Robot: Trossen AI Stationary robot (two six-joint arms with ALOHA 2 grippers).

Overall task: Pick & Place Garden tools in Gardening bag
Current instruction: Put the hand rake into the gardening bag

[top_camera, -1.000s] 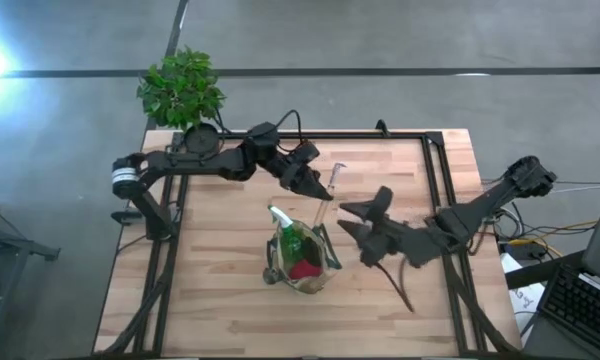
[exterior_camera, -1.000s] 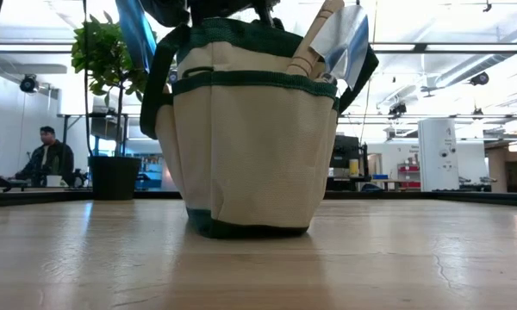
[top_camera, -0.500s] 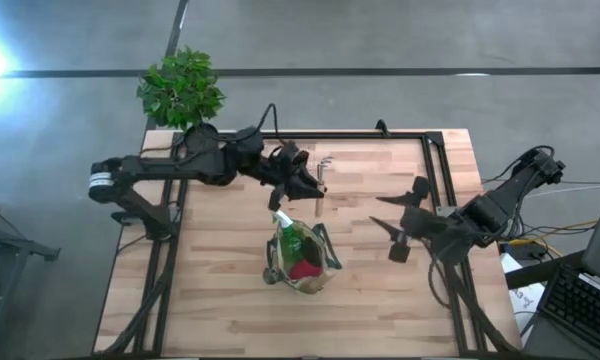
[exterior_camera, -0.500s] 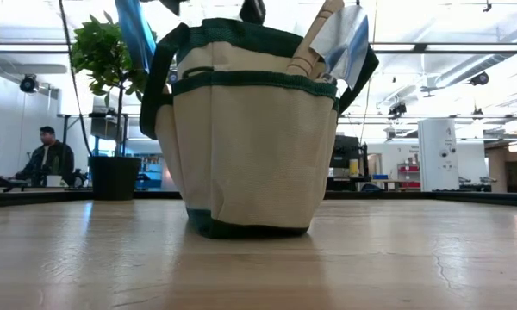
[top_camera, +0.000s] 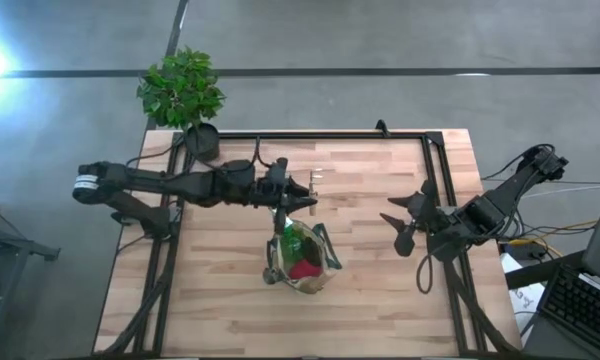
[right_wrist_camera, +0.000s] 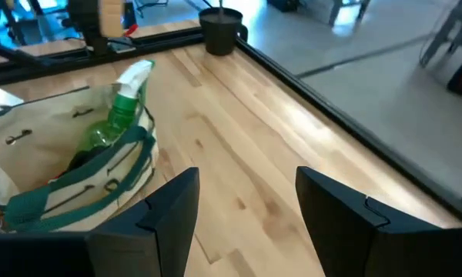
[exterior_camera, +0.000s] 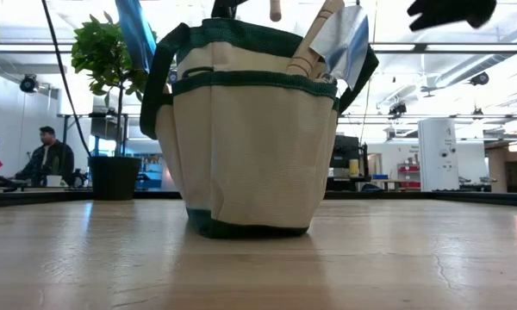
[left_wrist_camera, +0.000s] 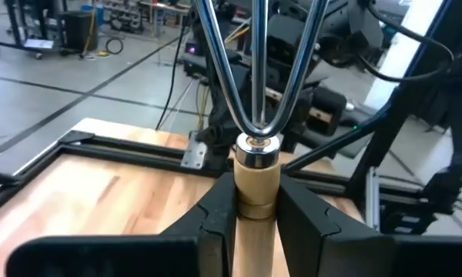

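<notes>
The tan gardening bag [top_camera: 302, 260] with green trim stands mid-table, holding a green spray bottle [right_wrist_camera: 125, 105] and a red item [top_camera: 302, 268]. A trowel [exterior_camera: 345, 36] sticks out of its side pocket. My left gripper [top_camera: 292, 197] is shut on a wooden-handled hand rake [top_camera: 315, 180] just beyond the bag's far side. The rake's chrome tines [left_wrist_camera: 254, 69] point up, and its handle end [exterior_camera: 276, 9] hangs above the bag's rim. My right gripper [top_camera: 400, 218] is open and empty, right of the bag and above the table; it also shows in the right wrist view [right_wrist_camera: 242, 200]. My left gripper pinches the rake's wooden handle [left_wrist_camera: 256, 175] between its two fingers, just below the metal ferrule [left_wrist_camera: 258, 150]. The fingers come level from the table's left and lie across the handle. The rake is lifted clear and upright, tines up, handle hanging down.
A potted green plant [top_camera: 183, 90] stands at the table's far left corner. A black frame rail [top_camera: 435, 180] runs along the far and right edges. Bare wood lies near and left of the bag. A person [exterior_camera: 47, 159] sits far behind the table.
My left gripper has drawn back toward the table's left and come over the bag's far side. The rake it holds has turned upright, so its handle end now shows above the bag. My right gripper has pulled away from the bag toward the right edge and come down.
</notes>
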